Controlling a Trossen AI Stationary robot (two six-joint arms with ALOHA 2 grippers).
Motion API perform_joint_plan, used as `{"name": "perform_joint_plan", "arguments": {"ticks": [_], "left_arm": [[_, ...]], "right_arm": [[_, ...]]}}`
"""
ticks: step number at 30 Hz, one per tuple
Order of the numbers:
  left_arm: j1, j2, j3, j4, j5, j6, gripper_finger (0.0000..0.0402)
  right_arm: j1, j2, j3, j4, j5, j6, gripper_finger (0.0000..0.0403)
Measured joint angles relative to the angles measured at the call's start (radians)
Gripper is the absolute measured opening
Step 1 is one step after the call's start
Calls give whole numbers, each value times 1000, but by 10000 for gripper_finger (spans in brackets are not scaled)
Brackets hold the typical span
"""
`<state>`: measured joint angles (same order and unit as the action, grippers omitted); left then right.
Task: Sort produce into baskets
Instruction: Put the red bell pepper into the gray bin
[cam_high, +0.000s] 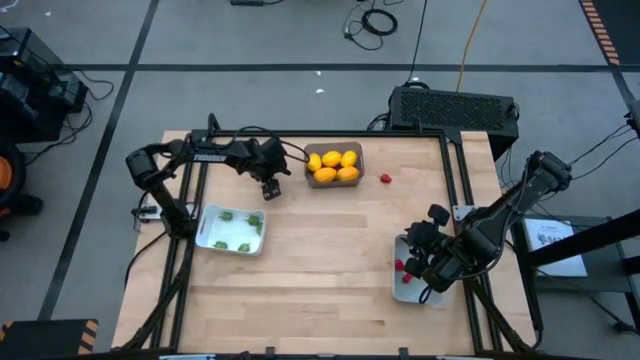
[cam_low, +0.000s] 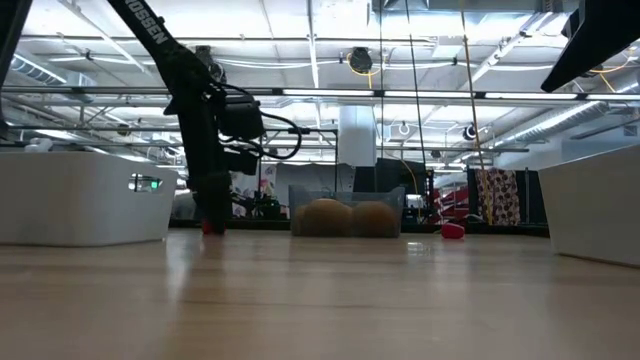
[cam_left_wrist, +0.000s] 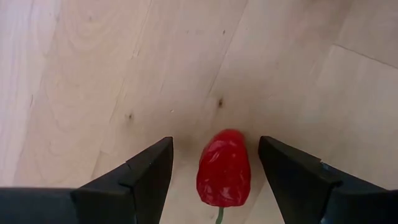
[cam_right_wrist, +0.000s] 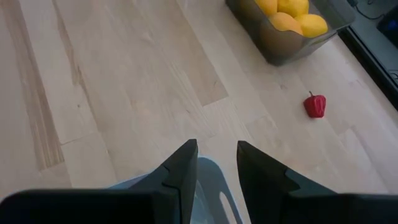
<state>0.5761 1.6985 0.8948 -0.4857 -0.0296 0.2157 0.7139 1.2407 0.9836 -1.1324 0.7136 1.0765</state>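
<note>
My left pincer (cam_left_wrist: 214, 177) hangs low over the worktop (cam_high: 330, 260) near its far edge, just beside the dark grey basket (cam_high: 334, 166) of yellow and orange fruits (cam_high: 333, 165), and its fingers (cam_left_wrist: 140, 177) stand apart with a small red pepper (cam_left_wrist: 224, 176) between them, touching neither as far as I can see. The piece looks light, stiff and glossy, a smooth plastic skin that I judge may slip or squirt out if I pinch it near its tapered tip; the better hold is across its broad middle, with the thin green stem left alone. A second red piece (cam_high: 385, 179) lies on the bare wood near the far edge, just right of the grey basket. My right pincer (cam_right_wrist: 216, 171) waits over the pale basket (cam_high: 405, 285) at the right edge, where some red pieces already lie, its fingers a little apart and holding nothing. The other pale basket (cam_high: 232, 229), near the left edge, holds tiny green pieces (cam_high: 236, 230).
</note>
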Motion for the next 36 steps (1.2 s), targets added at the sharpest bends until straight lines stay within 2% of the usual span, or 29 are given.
{"name": "perform_joint_plan", "arguments": {"ticks": [5, 14, 21, 26, 31, 34, 36], "left_arm": [[0, 0, 0, -4, 1, 0, 234], [-1, 1, -1, -11, 10, 0, 125], [0, 6, 33, -49, 72, -51, 79], [-19, 5, 99, -82, 238, -99, 80], [-72, 4, 156, -54, 565, -188, 81], [-148, 4, 163, 56, 734, -274, 81], [-217, 4, 166, 159, 783, -322, 81]], "right_arm": [[0, 0, 0, 0, 0, -5, 105], [0, 0, 0, 2, 1, -7, 105], [0, 0, 0, 3, 1, -15, 105], [-1, 0, 0, 8, 1, -15, 105], [-1, 0, 0, 9, 2, -15, 105], [-1, 0, 0, 17, 1, -15, 105], [-1, 0, 0, 19, 1, -15, 105]]}}
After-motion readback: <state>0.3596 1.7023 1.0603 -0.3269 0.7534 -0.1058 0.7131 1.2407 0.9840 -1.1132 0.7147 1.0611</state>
